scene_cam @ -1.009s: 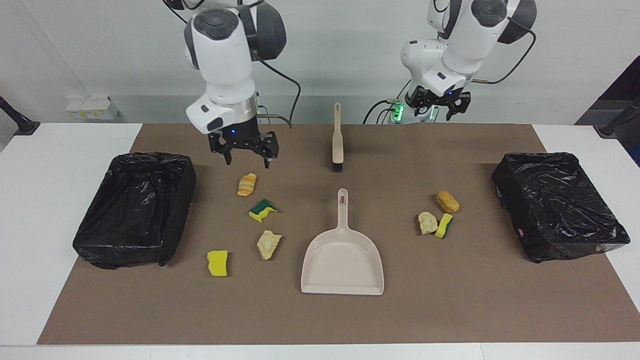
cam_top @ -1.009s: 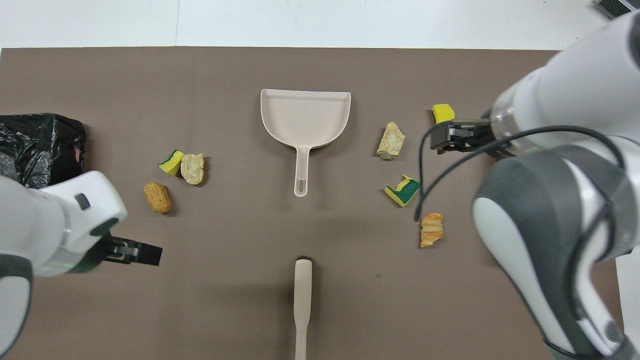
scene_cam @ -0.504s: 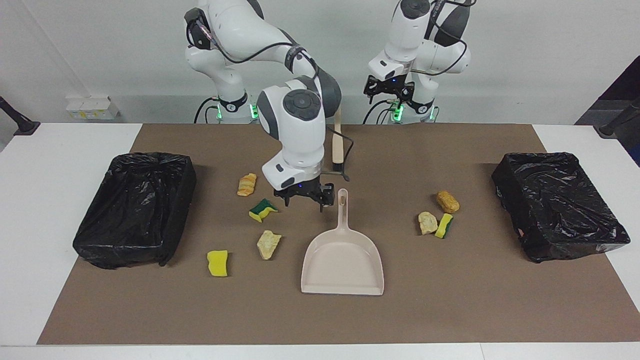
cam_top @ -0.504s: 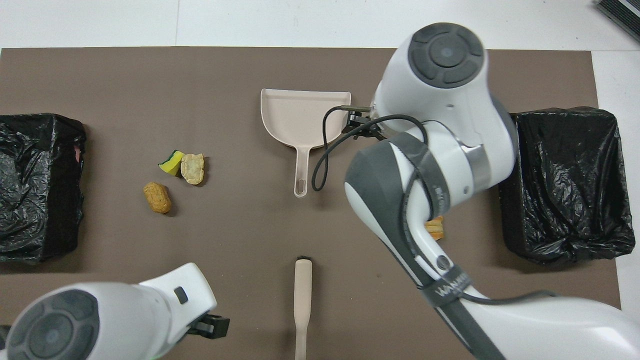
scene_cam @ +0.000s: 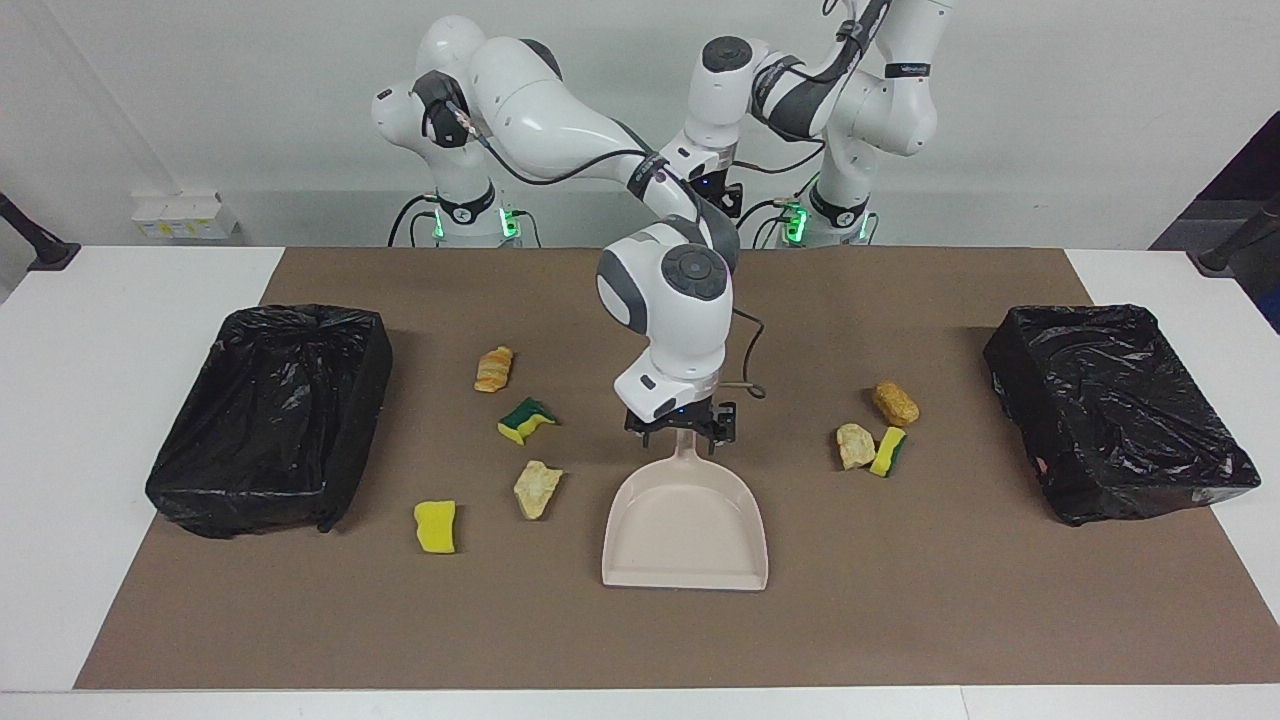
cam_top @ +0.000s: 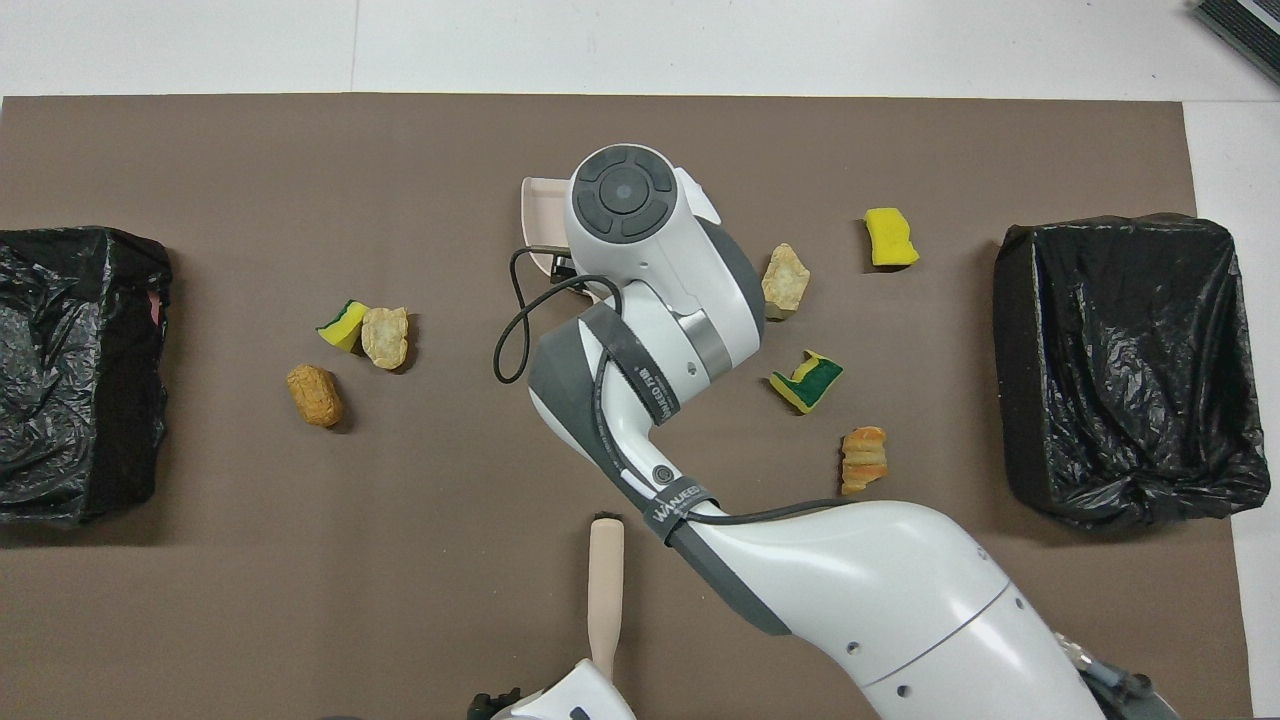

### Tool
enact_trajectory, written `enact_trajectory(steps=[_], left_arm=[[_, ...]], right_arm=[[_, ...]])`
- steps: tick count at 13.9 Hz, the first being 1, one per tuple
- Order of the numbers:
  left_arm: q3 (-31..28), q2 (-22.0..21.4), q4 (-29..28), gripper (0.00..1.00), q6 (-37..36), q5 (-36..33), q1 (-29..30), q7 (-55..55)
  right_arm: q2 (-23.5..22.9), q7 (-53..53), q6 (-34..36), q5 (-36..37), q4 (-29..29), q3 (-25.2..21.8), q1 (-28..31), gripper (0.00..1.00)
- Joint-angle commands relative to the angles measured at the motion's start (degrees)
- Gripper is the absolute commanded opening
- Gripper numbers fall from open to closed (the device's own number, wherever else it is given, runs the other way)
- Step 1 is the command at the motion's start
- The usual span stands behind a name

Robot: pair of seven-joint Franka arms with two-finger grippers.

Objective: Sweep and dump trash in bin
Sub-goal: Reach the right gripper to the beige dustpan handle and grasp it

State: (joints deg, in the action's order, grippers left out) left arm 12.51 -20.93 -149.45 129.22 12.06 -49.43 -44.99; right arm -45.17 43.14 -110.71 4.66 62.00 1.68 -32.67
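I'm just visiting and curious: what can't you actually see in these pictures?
- Dustpan handle: overhead view, covered by the right arm.
- Brush: facing view, hidden by the right arm.
- Left claw: overhead view, cut by the bottom edge.
- Right claw touching the handle or not: facing view, too small.

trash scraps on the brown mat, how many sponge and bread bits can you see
7. Four toward the right arm's end: orange bread chunk, green-topped sponge, pale bread chunk, plain yellow sponge. Three toward the left arm's end: golden bread chunk, pale crusty chunk, yellow-green sponge. None seems hidden.
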Motion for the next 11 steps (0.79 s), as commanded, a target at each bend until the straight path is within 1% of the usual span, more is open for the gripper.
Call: enact_trajectory(steps=[1, 3, 4, 6, 7, 8, 9, 10, 11], left_arm=[[-1.09, 4.14, 0.13, 1.0, 4.71, 0.42, -3.12, -2.73], [-1.08, 5.28, 0.04, 1.0, 5.68, 0.42, -4.79, -3.78], [-1.08, 5.63, -0.05, 1.0, 6.3, 0.42, -5.67, -4.31], [-1.09, 5.9, -0.31, 1.0, 6.48, 0.42, -5.85, -4.32], [-1.08, 5.99, -0.49, 0.96, 6.39, 0.42, -5.94, -4.4], [-1.08, 6.34, -0.92, 0.91, 6.57, 0.42, -6.55, -4.4], [-1.17, 7.04, -1.02, 0.67, 6.39, 0.42, -6.64, -4.49], [-1.17, 7.13, -1.02, 0.32, 6.13, 0.42, -6.64, -4.49], [-1.17, 7.3, -0.49, 0.0, 5.87, 0.42, -6.56, -4.49]], right_arm=[[-1.23, -1.39, -0.29, 1.5, -2.15, 0.6, -0.38, 0.9], [-1.15, -2.45, -0.03, 0.97, -1.18, 1.22, -0.29, 0.82], [-1.06, -2.97, 0.14, 0.88, -1.09, 1.22, -0.29, 0.75], [-0.97, -3.24, 0.23, 0.7, -1.0, 1.22, -0.29, 0.53], [-0.79, -3.24, 0.32, 0.7, -1.0, 1.22, -0.29, 0.42], [-0.79, -3.33, 0.23, 0.62, -0.74, 1.22, -0.29, 0.29], [-0.79, -3.77, 0.23, 0.53, -0.65, 1.22, -0.2, 0.16], [-0.71, -4.38, 0.41, 0.53, -0.65, 1.22, -0.2, 0.06], [-0.62, -4.39, 0.84, 0.61, -0.65, 1.22, -0.2, 0.0]])
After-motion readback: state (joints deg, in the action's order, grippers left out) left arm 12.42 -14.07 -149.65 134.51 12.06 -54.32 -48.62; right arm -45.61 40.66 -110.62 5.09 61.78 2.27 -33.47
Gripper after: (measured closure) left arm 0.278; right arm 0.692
